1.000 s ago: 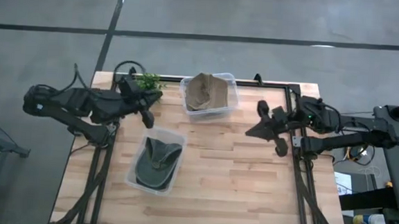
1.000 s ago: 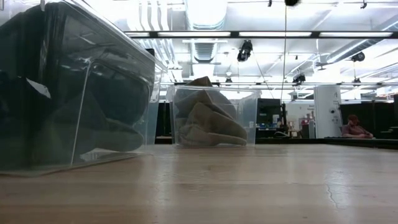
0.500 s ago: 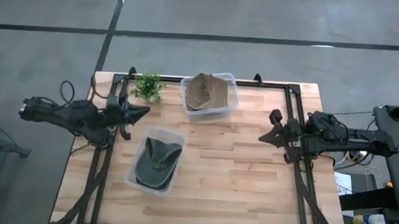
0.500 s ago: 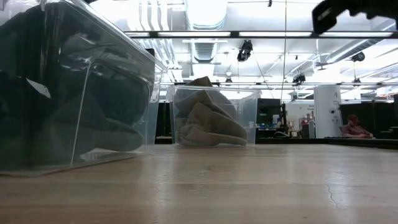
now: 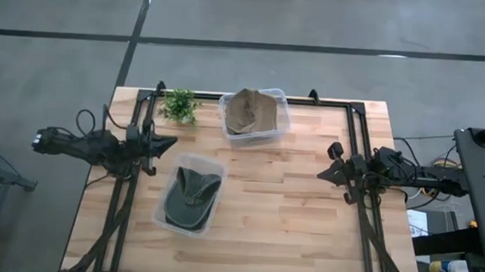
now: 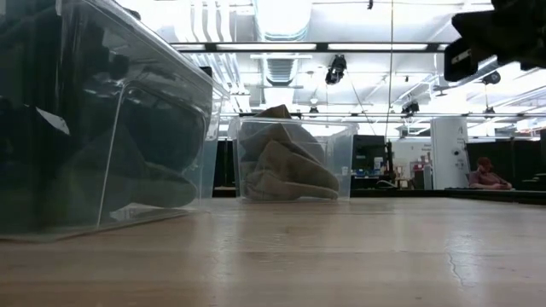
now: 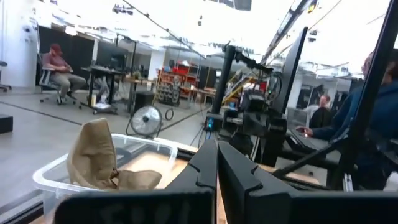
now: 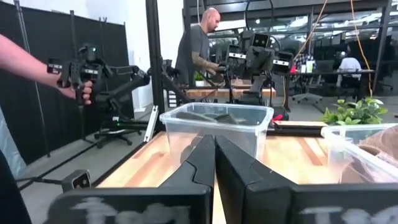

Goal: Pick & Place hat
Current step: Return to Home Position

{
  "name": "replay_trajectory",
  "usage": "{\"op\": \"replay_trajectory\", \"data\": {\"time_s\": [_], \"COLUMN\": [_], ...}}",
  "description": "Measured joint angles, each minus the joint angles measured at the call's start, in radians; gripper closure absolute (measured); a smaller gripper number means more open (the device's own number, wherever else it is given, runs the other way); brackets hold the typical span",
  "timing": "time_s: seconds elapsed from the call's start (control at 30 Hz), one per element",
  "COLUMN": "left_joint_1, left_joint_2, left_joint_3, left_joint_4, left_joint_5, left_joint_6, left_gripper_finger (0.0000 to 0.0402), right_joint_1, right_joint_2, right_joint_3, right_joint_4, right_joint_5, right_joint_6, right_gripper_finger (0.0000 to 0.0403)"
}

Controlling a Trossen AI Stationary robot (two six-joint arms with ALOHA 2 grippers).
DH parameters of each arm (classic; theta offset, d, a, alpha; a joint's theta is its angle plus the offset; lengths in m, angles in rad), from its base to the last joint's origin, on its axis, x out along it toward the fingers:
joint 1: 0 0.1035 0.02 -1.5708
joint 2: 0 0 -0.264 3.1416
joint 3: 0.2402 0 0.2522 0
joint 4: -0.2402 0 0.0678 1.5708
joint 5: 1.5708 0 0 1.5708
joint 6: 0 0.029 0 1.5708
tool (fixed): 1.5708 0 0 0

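The high camera hangs far above and looks straight down, taking in the whole light wooden table and the grey floor around it. The low camera sits at table-top height and faces level across the boards into the room. The clear plastic tub holding a dark grey cap looms very near on its left, and the clear plastic tub holding a tan cap stands farther off at centre. Both tubs also show from above. Each wrist camera looks low over the table, along the closed left gripper toward the tan-cap tub and along the closed right gripper toward the grey-cap tub. The two face each other.
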Motion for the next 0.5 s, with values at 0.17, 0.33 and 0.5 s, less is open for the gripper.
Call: {"op": "replay_trajectory", "data": {"time_s": [0.17,0.33,0.5], "left_joint_1": [0.0,0.0,0.0], "left_joint_2": [-0.089,-0.165,-0.245], "left_joint_3": [-0.064,-0.14,-0.219], "left_joint_4": [0.007,0.01,0.053], "left_joint_5": [0.044,0.046,0.097], "left_joint_6": [0.0,0.005,0.023], "left_gripper_finger": [0.0394,0.0394,0.0394], "right_joint_1": [0.0,0.0,-0.001], "right_joint_2": [-0.082,-0.138,-0.117], "right_joint_3": [-0.076,-0.091,-0.091], "right_joint_4": [0.027,-0.083,-0.108], "right_joint_5": [0.0,0.033,0.087], "right_joint_6": [-0.012,-0.063,-0.06], "right_gripper_finger": [0.0394,0.0394,0.0394]}}
